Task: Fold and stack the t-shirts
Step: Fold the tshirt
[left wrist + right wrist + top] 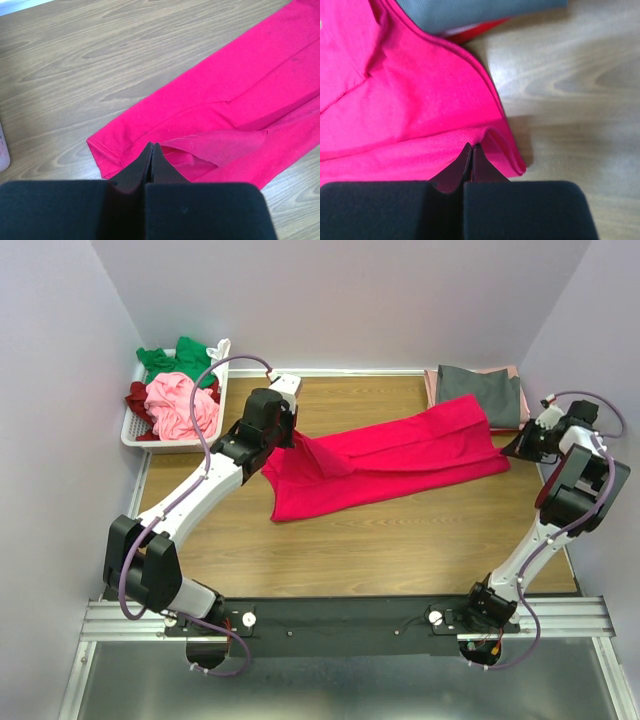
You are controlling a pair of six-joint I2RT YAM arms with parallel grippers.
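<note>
Left arm (200, 490) and right arm (525, 555) had white shells, black joints. Lilac cables (204, 415) looped alongside. Tool fingers (134, 170) were black, tapered.

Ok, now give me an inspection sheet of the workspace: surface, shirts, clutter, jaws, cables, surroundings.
Surface: wood-grain table, no spills seen.
Job's things: crimson-pink t-shirt stretched diagonally mid-table, partly folded lengthwise; grey t-shirt folded atop a stack at far right; green t-shirt, light pink t-shirt and maroon t-shirt heaped in the white basket at far left.
Clutter: nothing seen.
Jaws: left gripper and right gripper both shut, each pinching an end of the crimson-pink t-shirt.
Cables: purple cables loop along both arms; no snag visible.
Surroundings: pale lilac walls; metal rail at near edge.
</note>
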